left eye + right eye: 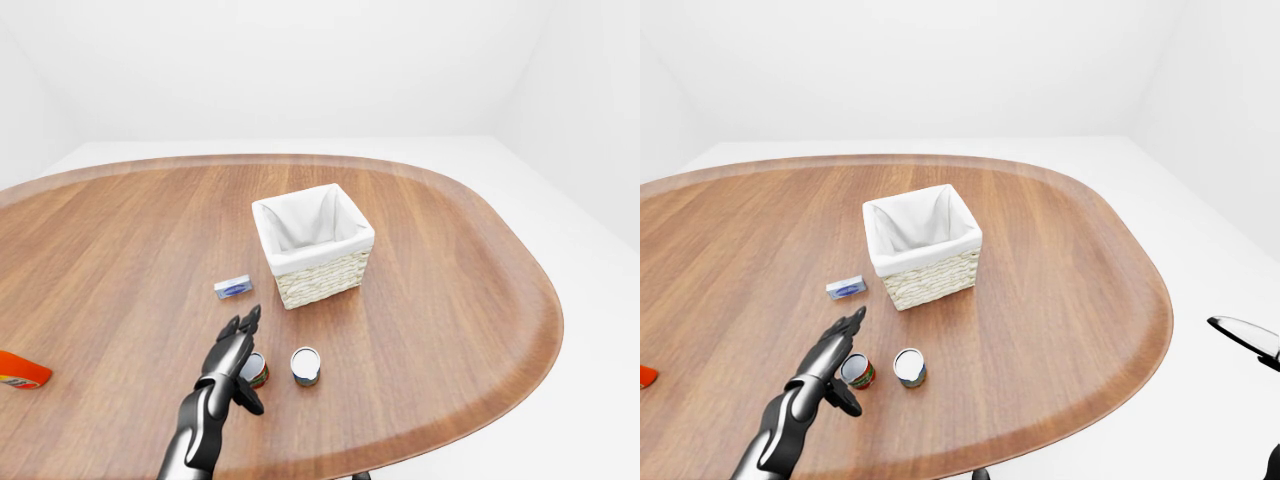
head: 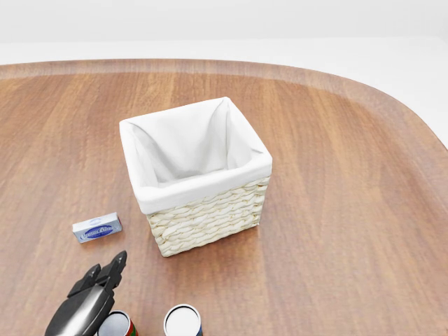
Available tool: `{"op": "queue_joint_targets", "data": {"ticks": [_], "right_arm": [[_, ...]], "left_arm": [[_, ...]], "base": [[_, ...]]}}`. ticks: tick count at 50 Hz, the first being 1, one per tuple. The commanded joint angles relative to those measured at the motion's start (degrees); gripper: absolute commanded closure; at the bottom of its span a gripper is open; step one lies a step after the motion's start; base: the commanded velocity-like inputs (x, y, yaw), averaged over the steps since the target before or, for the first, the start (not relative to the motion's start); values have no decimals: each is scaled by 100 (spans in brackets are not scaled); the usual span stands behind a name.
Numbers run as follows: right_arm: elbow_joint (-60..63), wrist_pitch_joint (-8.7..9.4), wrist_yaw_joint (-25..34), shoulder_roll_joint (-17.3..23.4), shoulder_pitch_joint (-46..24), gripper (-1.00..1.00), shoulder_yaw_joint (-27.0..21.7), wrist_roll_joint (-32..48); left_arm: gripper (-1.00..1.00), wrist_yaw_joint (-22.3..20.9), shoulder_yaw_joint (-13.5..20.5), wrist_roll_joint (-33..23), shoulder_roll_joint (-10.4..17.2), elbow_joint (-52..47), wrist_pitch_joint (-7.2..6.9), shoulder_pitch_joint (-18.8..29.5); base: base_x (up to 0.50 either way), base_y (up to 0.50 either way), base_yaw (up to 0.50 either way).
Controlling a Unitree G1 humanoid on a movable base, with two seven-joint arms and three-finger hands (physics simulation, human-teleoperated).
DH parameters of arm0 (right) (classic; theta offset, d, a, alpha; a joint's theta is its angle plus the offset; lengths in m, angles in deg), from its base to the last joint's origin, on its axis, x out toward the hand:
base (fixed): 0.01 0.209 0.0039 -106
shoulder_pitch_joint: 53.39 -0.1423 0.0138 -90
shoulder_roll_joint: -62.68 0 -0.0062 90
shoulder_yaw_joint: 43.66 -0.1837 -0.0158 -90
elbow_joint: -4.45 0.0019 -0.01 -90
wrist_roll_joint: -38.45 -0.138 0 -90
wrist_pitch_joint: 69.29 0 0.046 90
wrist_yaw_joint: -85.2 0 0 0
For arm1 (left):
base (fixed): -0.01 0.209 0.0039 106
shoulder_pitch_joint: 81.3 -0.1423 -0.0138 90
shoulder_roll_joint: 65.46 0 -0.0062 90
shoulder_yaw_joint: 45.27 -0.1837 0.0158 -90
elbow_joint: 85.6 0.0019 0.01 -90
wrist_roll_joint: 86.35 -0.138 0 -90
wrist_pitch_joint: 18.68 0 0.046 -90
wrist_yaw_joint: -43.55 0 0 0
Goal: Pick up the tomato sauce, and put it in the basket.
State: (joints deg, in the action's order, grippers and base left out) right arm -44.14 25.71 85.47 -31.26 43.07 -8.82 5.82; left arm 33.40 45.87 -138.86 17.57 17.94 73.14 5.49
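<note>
The tomato sauce, a small red can (image 1: 857, 371), stands upright on the wooden table near the bottom of the eye views. My left hand (image 1: 243, 335) reaches in from the bottom left, open, with its fingers stretched out over the can's left side and its thumb below it; the fingers do not close round it. The basket (image 2: 210, 217), woven with a white cloth lining, stands empty above and to the right of the can. A dark tip of my right hand (image 1: 1245, 336) shows at the right edge of the right-eye view, off the table.
A second can (image 1: 305, 365) with a white lid stands just right of the red one. A small blue and white box (image 1: 233, 288) lies left of the basket. An orange object (image 1: 20, 371) lies at the left edge. The table's rim (image 1: 480, 425) curves past at bottom right.
</note>
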Motion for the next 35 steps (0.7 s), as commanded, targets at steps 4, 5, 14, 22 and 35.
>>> {"op": "queue_joint_targets", "data": {"ticks": [4,5,14,22,35], "right_arm": [[24,0,5,-8,13,-100,-19,-16],[-4,0,21,-20,13,-100,-5,4],[-30,0,25,-26,12,-100,14,20],[-45,0,27,-26,16,-100,14,18],[-44,0,26,-29,16,-100,13,16]], "left_arm": [[-100,306,-66,-131,55,564,4,163],[-100,325,-73,-129,54,614,7,177],[-100,582,-147,-208,89,1079,37,335],[-100,679,-177,-205,107,1302,34,416],[-100,976,-238,-228,126,1812,18,611]], "base": [[0,0,0],[0,0,0],[0,0,0],[0,0,0],[0,0,0]]}}
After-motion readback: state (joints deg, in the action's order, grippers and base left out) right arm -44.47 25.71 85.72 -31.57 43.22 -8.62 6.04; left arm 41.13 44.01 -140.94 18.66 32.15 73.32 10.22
